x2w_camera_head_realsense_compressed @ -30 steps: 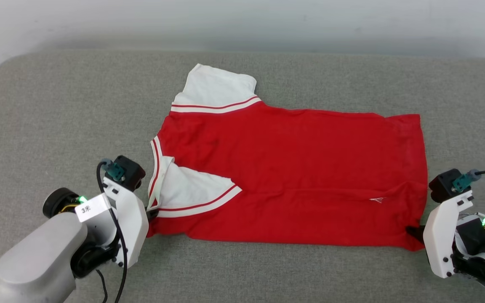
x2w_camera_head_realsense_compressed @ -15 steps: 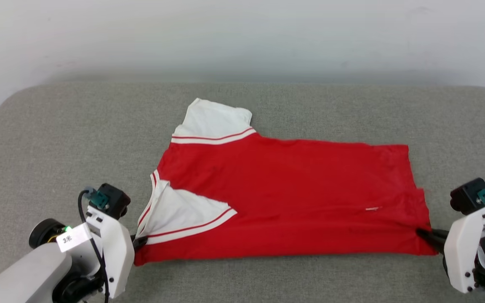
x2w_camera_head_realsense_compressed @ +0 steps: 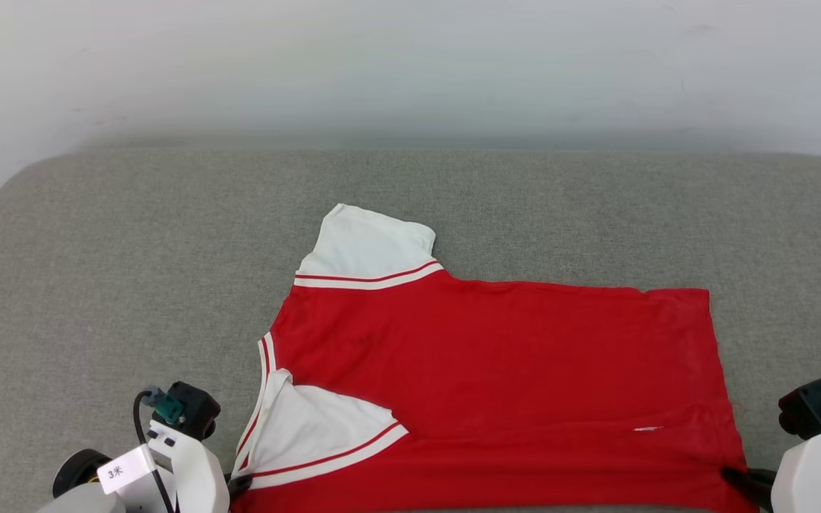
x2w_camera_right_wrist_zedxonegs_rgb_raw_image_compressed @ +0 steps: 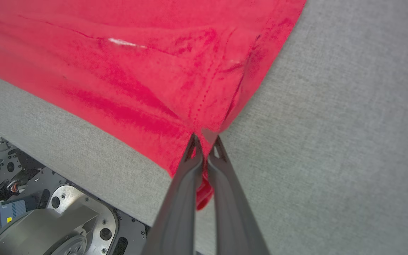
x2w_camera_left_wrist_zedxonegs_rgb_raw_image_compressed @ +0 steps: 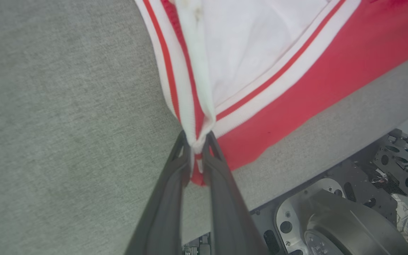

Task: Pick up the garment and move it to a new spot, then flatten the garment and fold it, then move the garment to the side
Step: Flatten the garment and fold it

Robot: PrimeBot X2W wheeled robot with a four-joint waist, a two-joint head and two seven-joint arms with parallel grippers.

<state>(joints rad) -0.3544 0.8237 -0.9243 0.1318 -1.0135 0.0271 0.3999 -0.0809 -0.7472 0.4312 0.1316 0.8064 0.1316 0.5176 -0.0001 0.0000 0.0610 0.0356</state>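
Garment (x2w_camera_head_realsense_compressed: 496, 370): wrist views show jaws gripping corners.

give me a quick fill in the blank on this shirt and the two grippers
The shirt lies on a ____ cushion.
Its body is red; its sleeves are ____.
The left gripper and the right gripper are each shut on a near ____ of it.
Its small white mark sits nearer the ____ gripper.
Missing words: grey; white; corner; right.
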